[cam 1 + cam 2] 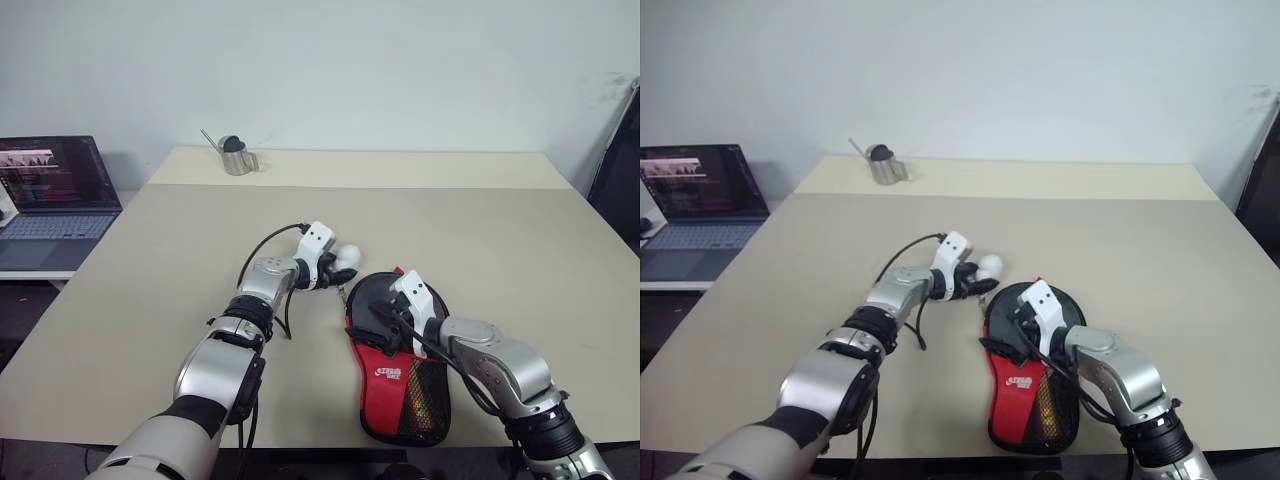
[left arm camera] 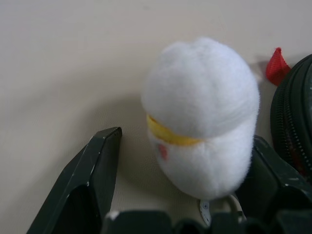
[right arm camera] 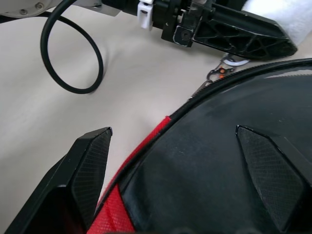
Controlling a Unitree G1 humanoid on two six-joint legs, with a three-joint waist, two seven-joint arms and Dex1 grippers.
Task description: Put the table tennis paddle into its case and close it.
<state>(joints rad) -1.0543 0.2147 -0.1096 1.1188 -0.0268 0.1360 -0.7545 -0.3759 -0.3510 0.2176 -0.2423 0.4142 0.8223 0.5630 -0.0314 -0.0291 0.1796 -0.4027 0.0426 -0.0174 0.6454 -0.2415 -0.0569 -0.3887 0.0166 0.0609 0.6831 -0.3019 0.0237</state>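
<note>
Beige table (image 1: 520, 250) at frame centre holds the case (image 1: 400, 385); left gripper (image 2: 185, 161) spread around its white charm (image 2: 202, 114), right gripper (image 3: 187, 163) wide over its black end

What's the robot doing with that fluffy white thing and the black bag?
The robot is working on a paddle case lying on the table. Its left end effector sits open around the white fluffy charm by the case's zip edge, one finger on each side. Its right end effector is open too, with one finger resting on the black rounded part of the case and the other beside it. A laptop and a small metal pitcher sit farther off.
</note>
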